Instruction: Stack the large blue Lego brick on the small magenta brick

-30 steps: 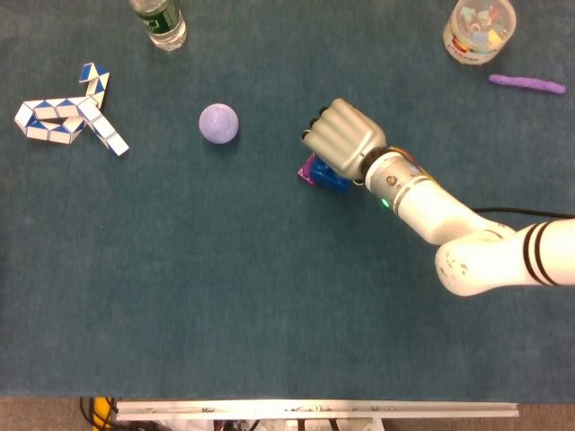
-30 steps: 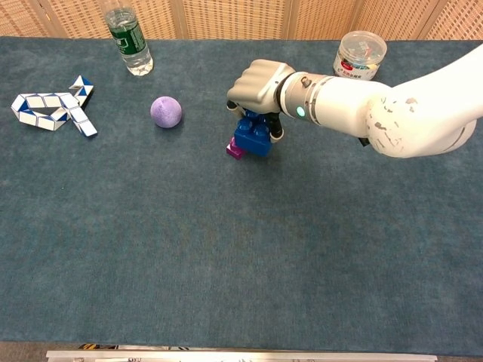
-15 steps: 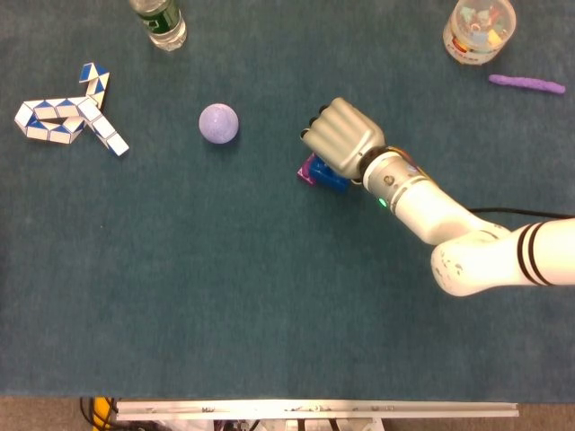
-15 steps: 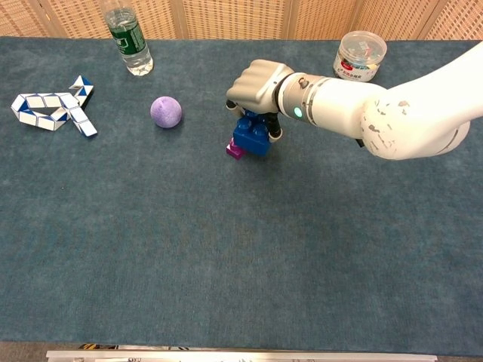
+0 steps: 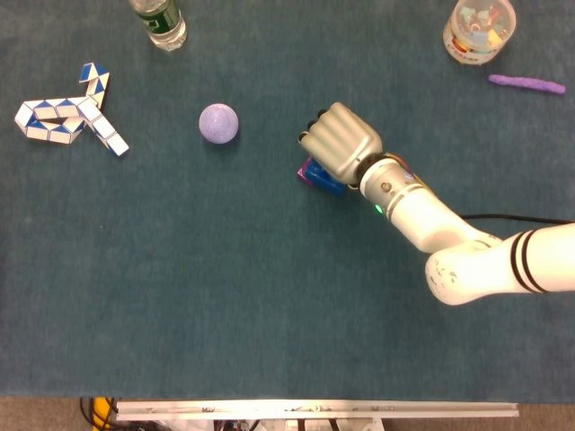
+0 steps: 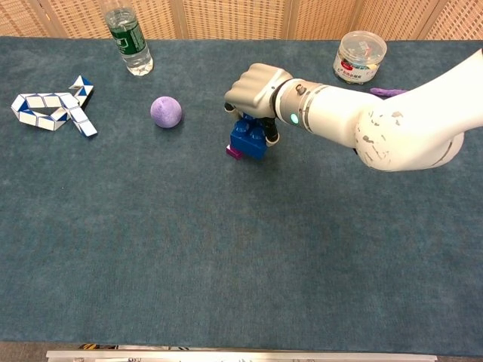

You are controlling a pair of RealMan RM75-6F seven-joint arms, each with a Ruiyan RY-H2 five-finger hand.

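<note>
Blue plastic sits on magenta near the middle of the table: the large blue brick [image 6: 249,139] rests on the small magenta brick [image 6: 235,152], of which only a sliver shows at the lower left edge in the chest view and at the upper left in the head view. Compared with a second ago, the right hand [image 6: 255,91] has shifted slightly and the blue brick with it, so less magenta is exposed in the chest view; whether the studs have locked cannot be told. The hand's fingers curl down over the top of the blue brick, grasping it from above. The left hand shows in neither view. If the stack is joined, what remains is probably to let go and lift straight up without tipping it. There is open teal cloth [image 5: 225,287] in front of the stack and on both sides. The purple ball [image 5: 218,123] lies well apart to the left, the blue-and-white folding snake toy [image 5: 72,115] further left, the bottle [image 5: 158,21] at the far edge, and the clear jar [image 5: 479,29] and a purple strip [image 5: 526,83] at the far right, none crowding a withdrawal.
</note>
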